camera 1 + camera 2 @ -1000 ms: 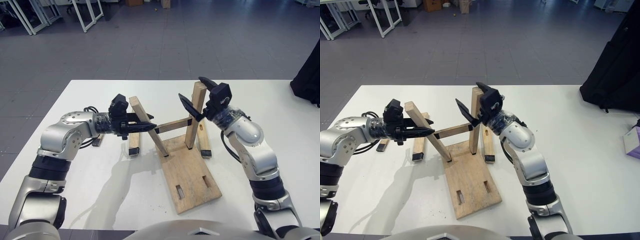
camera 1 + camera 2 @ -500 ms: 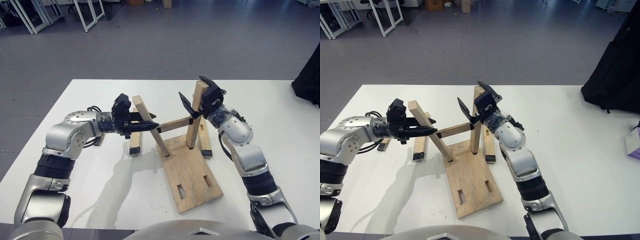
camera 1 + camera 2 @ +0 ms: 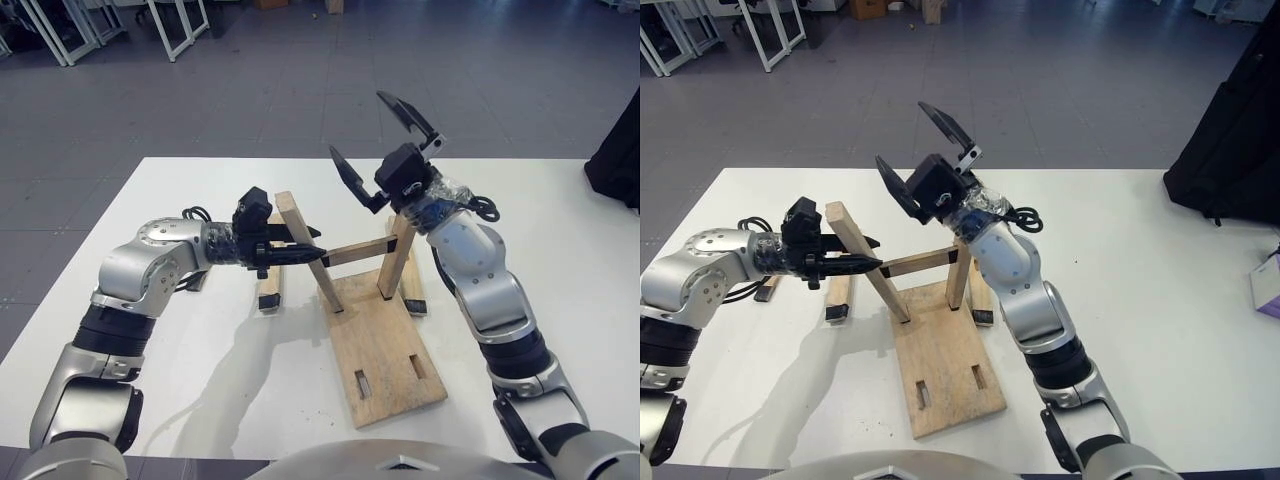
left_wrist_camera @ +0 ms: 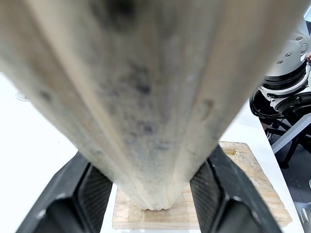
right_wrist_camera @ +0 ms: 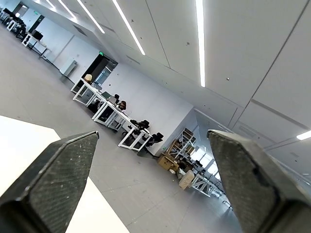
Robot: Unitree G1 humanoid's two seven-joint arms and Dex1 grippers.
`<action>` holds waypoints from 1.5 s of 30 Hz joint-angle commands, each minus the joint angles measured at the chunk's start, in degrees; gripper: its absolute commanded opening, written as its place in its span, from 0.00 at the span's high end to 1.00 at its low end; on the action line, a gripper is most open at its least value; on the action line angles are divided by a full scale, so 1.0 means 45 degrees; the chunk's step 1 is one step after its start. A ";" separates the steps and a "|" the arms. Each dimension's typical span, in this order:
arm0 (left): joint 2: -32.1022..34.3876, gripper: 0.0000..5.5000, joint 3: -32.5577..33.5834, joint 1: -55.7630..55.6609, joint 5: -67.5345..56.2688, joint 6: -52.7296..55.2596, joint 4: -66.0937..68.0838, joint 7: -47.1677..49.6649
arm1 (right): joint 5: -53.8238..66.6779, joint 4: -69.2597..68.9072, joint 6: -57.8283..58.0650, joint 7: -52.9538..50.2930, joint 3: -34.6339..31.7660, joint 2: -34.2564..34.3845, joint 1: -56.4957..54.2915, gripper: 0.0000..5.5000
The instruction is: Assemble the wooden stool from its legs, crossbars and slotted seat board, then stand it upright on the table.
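Stool half-built on white table: seat board lies flat, near-centre, w/ two legs standing in slots at its far end. L leg leans to the left, R leg stands close to upright, and a crossbar spans btwn them. L claw comes in from the left, clenched on the leaning leg's upper part, one finger each side; the wrist view shows its pads pressed against the wood. R claw is released, jaws spread wide, raised above the R leg's top, tips pointing up & toward the far side, grasping nothing. Two open slots show at the board's near end. A spare leg lies flat on the table just left of the leaning leg; a second spare leg lies just right of the upright one, both by the board's far end
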 commanded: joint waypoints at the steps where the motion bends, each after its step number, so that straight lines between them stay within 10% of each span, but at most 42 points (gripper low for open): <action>1: -0.0291 0.63 -0.1619 0.1207 0.1880 0.0994 0.0721 0.0559 | -0.0325 -0.0268 -0.0122 0.0250 0.0028 -0.0050 -0.0320 0.25; 9: -0.0163 0.39 -0.0534 0.0530 0.2224 0.1322 0.0550 0.0498 | -0.0641 -0.0185 -0.0185 0.0284 0.0070 0.0040 0.0005 0.25; 19: 0.0569 0.39 0.1940 0.3729 0.1284 0.2659 -0.3568 0.1422 | 0.3264 -0.2353 0.2746 0.2565 -0.1525 -0.0344 0.0716 0.25; 30: -0.0768 0.39 0.3130 0.8468 -0.1373 0.3629 -0.8375 0.3215 | 1.2666 -0.2498 0.9583 1.2706 -0.7765 -0.8637 0.8469 0.25; 37: -0.0944 0.39 0.2720 0.8816 -0.0850 0.3346 -0.8194 0.4026 | 0.7702 -0.1166 0.5172 1.2960 -0.4660 -0.9821 1.1825 0.25; 45: -0.0734 0.39 0.2491 0.8381 -0.0496 0.3353 -0.7814 0.4012 | 0.3807 0.1865 0.0120 0.8842 -0.1605 -0.6561 1.1626 0.25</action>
